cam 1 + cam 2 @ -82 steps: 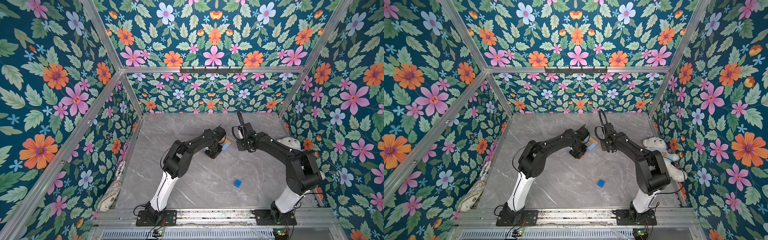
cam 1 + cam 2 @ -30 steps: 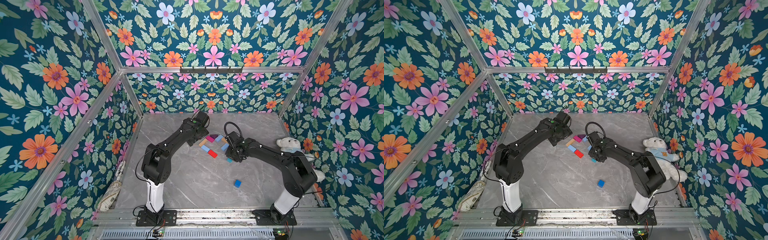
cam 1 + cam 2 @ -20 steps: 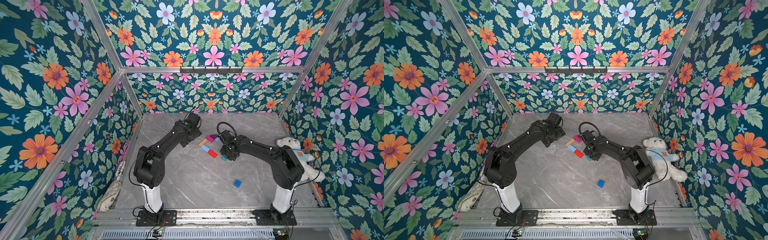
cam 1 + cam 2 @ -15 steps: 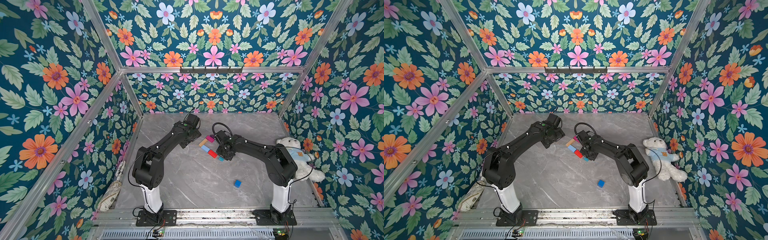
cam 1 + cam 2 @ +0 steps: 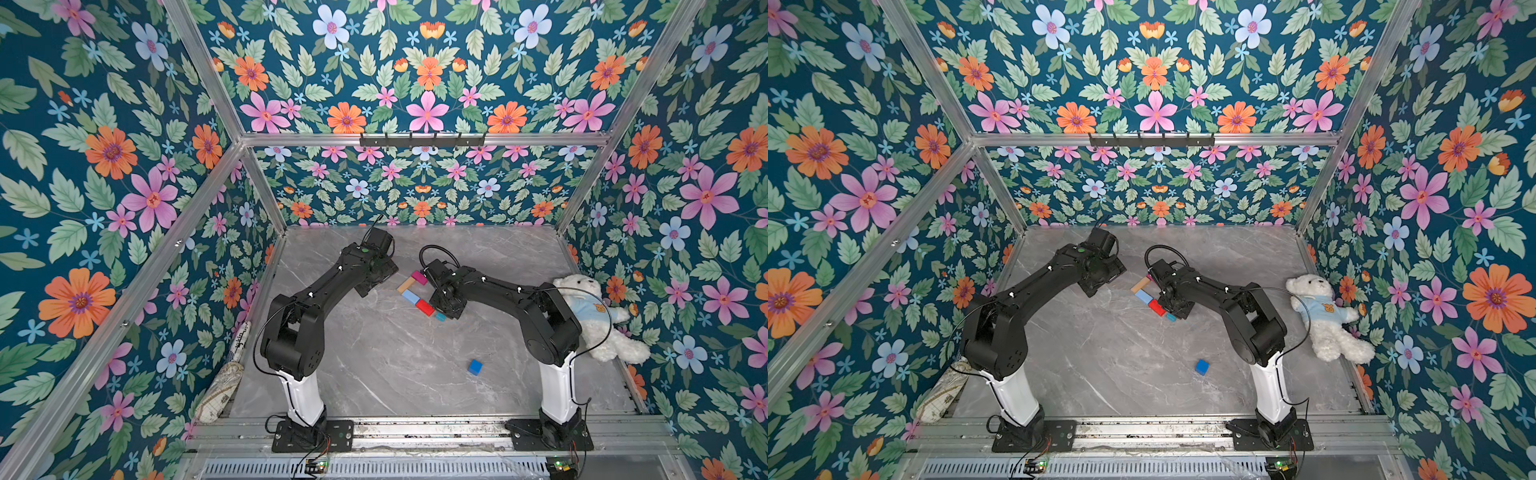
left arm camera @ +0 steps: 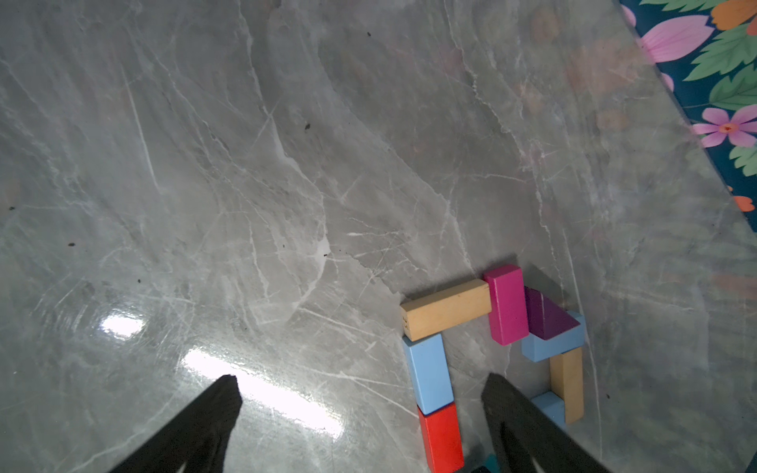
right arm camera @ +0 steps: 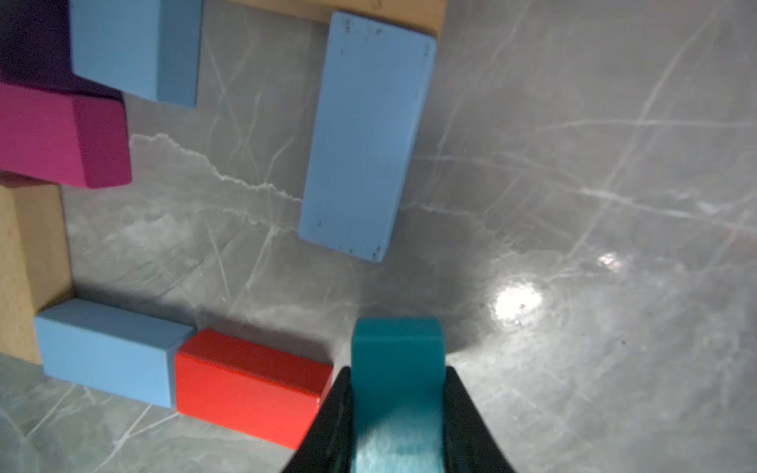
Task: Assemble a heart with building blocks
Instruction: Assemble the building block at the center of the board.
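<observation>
- Right gripper (image 7: 397,370) clamps teal block (image 7: 396,344), just beside red block (image 7: 250,385), at its near-right end;
- left gripper (image 6: 360,381) gapes empty, left of heart (image 5: 406,285);
- blue block (image 5: 475,367) lies apart, nearer.

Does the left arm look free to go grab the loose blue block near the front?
Probably yes: the left end effector is open and empty, and the blue block lies alone on bare table.

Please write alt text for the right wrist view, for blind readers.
The right gripper is shut on a teal block, beside the end of a red block on the grey table. A light blue block, a pink block and a tan block lie nearby, part of an outline.
</observation>
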Robot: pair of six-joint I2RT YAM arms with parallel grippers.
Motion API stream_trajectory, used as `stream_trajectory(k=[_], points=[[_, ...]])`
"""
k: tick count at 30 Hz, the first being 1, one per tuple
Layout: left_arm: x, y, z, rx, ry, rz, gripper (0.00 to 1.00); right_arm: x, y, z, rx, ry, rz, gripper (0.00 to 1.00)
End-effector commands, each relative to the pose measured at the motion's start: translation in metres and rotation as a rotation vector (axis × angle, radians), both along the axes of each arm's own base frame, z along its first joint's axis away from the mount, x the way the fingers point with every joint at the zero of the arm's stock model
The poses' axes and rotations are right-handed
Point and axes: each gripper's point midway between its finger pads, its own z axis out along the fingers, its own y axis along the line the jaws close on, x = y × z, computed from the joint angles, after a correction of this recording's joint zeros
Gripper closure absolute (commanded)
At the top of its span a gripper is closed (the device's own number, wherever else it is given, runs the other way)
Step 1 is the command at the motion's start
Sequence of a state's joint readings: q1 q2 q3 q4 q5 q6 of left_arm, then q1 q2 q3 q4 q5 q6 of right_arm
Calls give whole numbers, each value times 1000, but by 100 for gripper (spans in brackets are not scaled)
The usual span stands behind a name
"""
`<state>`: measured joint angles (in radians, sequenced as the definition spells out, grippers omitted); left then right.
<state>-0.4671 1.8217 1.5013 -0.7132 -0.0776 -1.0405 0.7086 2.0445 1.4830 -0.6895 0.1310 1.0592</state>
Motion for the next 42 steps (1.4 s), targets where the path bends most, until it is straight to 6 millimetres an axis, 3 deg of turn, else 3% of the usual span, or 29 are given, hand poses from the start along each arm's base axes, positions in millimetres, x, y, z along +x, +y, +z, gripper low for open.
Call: stream_trajectory(k=[1, 42], points=[[2, 0, 0, 0, -3, -11, 4, 1, -4, -1, -31, 4, -1, 100], [7, 7, -9, -33, 6, -1, 4, 15, -3, -15, -91, 23, 0, 100]])
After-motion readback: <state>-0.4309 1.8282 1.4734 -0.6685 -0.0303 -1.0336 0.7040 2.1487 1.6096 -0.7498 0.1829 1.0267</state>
